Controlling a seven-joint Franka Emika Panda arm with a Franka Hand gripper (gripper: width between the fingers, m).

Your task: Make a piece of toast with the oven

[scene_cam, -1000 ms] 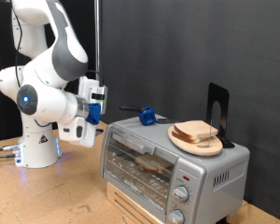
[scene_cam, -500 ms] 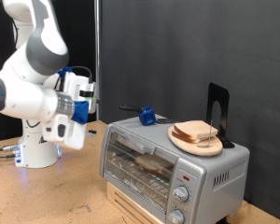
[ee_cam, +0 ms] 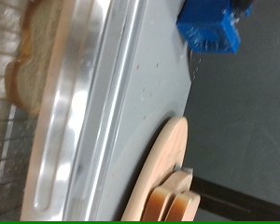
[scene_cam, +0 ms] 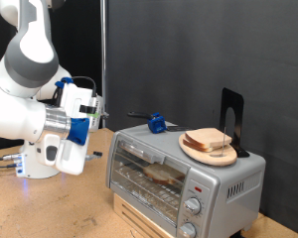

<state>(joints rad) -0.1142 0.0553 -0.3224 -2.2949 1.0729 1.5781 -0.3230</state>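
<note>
To the exterior view's left of the oven, the tool hangs in the air; it is open. A piece of toast lies inside behind the glass door.

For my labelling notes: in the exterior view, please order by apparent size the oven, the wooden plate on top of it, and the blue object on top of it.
1. The oven, clearly largest.
2. The wooden plate, holding bread slices.
3. The blue object, smallest, though it sits farther back, which shrinks it somewhat.

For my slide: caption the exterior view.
White robot arm's gripper hovers beside the silver toaster oven; a tan bread slice lies inside.
</note>
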